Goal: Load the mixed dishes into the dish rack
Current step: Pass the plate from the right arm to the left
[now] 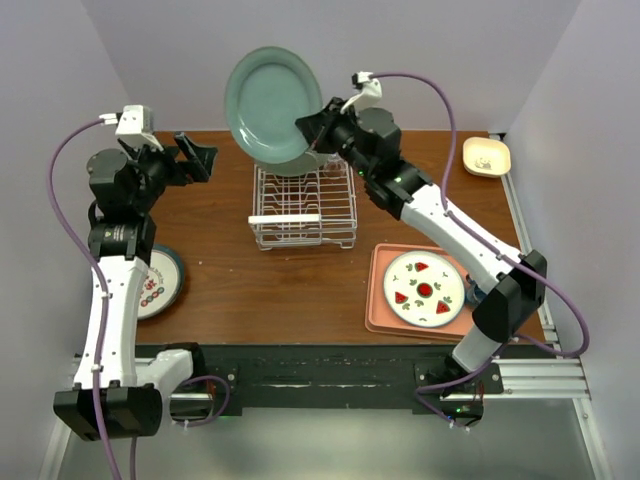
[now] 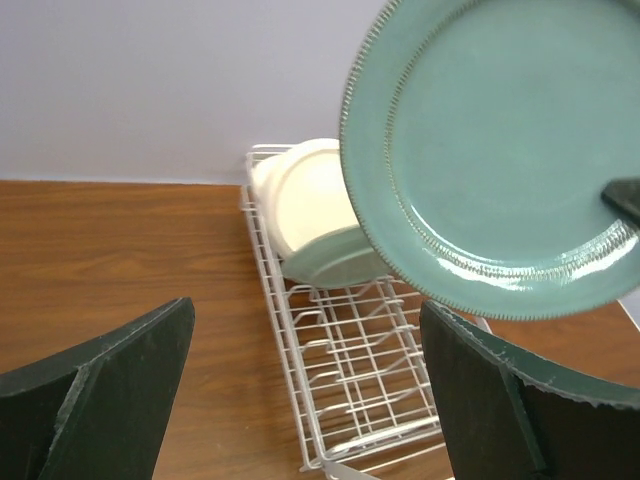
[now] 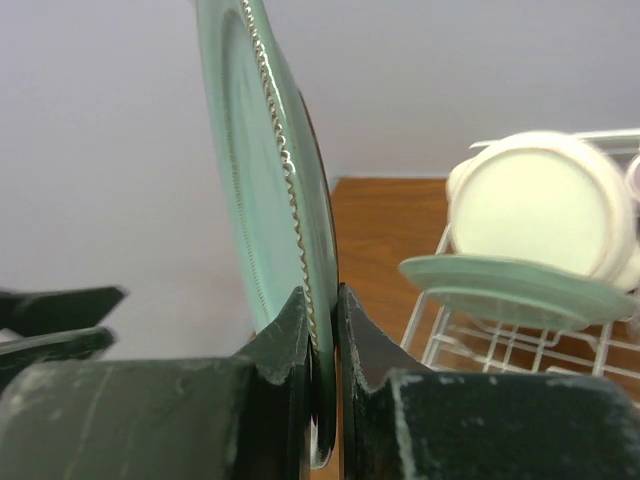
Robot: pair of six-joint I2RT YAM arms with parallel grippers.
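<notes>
The right gripper (image 3: 322, 312) clamps the green plate (image 1: 272, 105) by its rim — on edge to suit dish rack (image 1: 303, 205) slots — left gripper (image 2: 307, 335) spread wide

Wooden table (image 1: 260, 290) bears dish rack (image 1: 303, 210), pink tray (image 1: 377, 312) and 2 patterned plates (image 1: 166, 284).

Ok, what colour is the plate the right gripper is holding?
The plate is pale teal-green, rim notched; clearest in the left wrist view.
</notes>
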